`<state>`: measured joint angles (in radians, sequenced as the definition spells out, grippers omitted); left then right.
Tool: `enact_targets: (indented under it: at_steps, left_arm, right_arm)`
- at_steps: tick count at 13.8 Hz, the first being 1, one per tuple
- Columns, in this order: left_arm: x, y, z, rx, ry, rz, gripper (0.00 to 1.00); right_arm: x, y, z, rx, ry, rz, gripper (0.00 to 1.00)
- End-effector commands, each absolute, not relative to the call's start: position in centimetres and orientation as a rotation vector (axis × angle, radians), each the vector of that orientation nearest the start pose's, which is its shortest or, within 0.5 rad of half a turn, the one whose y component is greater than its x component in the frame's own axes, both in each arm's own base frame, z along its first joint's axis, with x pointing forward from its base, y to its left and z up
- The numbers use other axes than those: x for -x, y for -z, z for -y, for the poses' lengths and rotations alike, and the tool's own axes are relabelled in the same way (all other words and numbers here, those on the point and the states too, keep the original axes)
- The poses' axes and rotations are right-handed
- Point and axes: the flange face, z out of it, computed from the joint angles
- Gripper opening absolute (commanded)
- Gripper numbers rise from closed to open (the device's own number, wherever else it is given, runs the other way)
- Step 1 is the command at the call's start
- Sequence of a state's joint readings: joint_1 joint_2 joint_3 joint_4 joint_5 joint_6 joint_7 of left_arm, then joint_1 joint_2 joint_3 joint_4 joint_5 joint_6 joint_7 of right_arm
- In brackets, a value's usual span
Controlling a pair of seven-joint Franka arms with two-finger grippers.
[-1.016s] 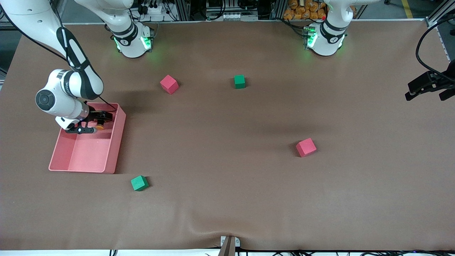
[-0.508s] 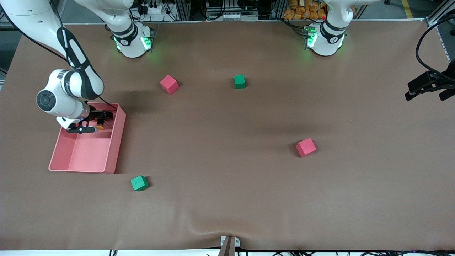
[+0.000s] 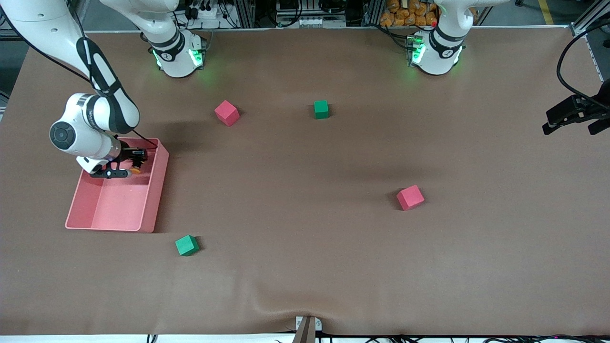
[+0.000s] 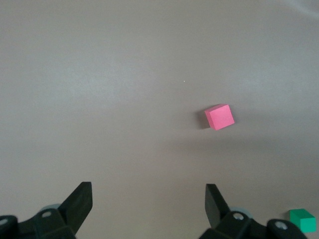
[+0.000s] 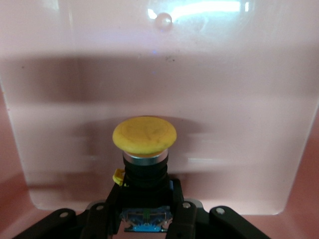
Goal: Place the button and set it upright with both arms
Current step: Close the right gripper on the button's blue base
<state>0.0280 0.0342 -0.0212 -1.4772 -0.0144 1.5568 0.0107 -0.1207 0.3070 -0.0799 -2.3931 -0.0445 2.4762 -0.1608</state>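
Between the fingers of the right gripper (image 3: 135, 163) sat the button (image 3: 136, 169), clamped by its black body inside the pink tray (image 3: 119, 224) at the right arm's end of the tabletop (image 3: 305, 267). The right wrist view showed the button (image 5: 144, 134) lying across the fingertips, its orange-yellow cap out to the side and its long axis crosswise to the fingers, the cap facing the tray's inner wall (image 5: 159, 64) with the tray floor close beneath. I judged the button was lying over rather than standing, so the coming move turned on carrying it out over the tray's rim and tipping that axis up.

Just outside the tray, a green cube (image 3: 187, 245) lay nearer the front camera and a red cube (image 3: 227, 113) farther from it; neither touched the tray. Toward the middle stood a second green cube (image 3: 321, 109), and a second red cube (image 3: 410, 197) lay toward the left arm's end. All were well apart from the held button, leaving bare tabletop between them.

At the left arm's end the left gripper (image 3: 574, 114) waited in the air over the table's edge, its fingers (image 4: 79, 201) spread wide and holding nothing, well apart from the button.
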Motion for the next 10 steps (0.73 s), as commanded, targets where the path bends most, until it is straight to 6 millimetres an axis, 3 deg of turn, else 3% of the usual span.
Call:
enact_targets:
  at_steps: [1,5,10]
  left_arm:
    - [-56.3,-65.1,-0.2,3.154,0.083,-0.035,1.00]
    - [-56.3,-65.2,-0.2,3.154,0.087,-0.035,1.00]
    - [-56.2,-65.5,-0.6,3.153,0.092,-0.030,1.00]
  right_arm:
    - [-46.3,-17.4,9.7,3.127,-0.376,-0.012,0.00]
    - [-47.5,-18.8,9.4,3.137,-0.334,0.006,0.00]
    - [-51.3,-25.3,8.5,3.159,-0.240,0.070,0.00]
